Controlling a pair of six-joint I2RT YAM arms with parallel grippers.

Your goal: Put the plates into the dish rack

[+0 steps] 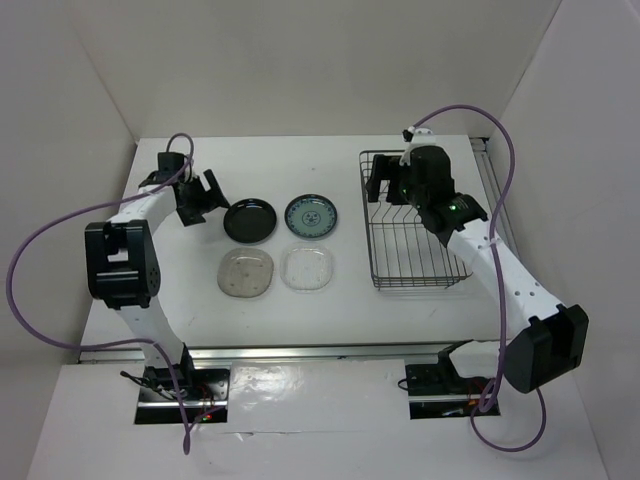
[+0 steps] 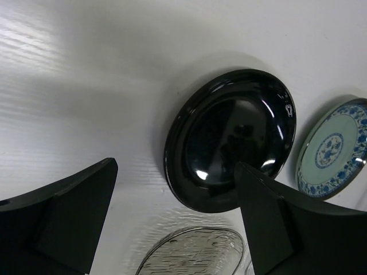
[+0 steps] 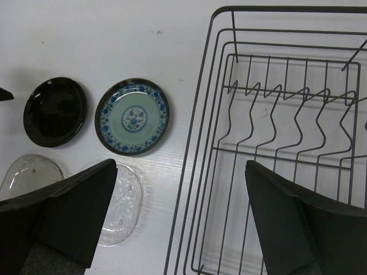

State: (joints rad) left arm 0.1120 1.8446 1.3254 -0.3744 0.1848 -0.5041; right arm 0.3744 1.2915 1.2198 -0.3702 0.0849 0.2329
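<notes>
Your dish rack (image 1: 420,258) sits right of frame in the top view; all four plates lie flat on the table (image 1: 300,160) left of it — black plate (image 1: 250,220) and blue-green patterned plate (image 1: 311,216) above, two clear glass plates (image 1: 246,273) (image 1: 307,268) below. Your left gripper (image 1: 203,196) hovers beside the black plate, your right gripper (image 1: 388,186) over the rack's upper-left corner — both spread wide, gripping nothing.
</notes>
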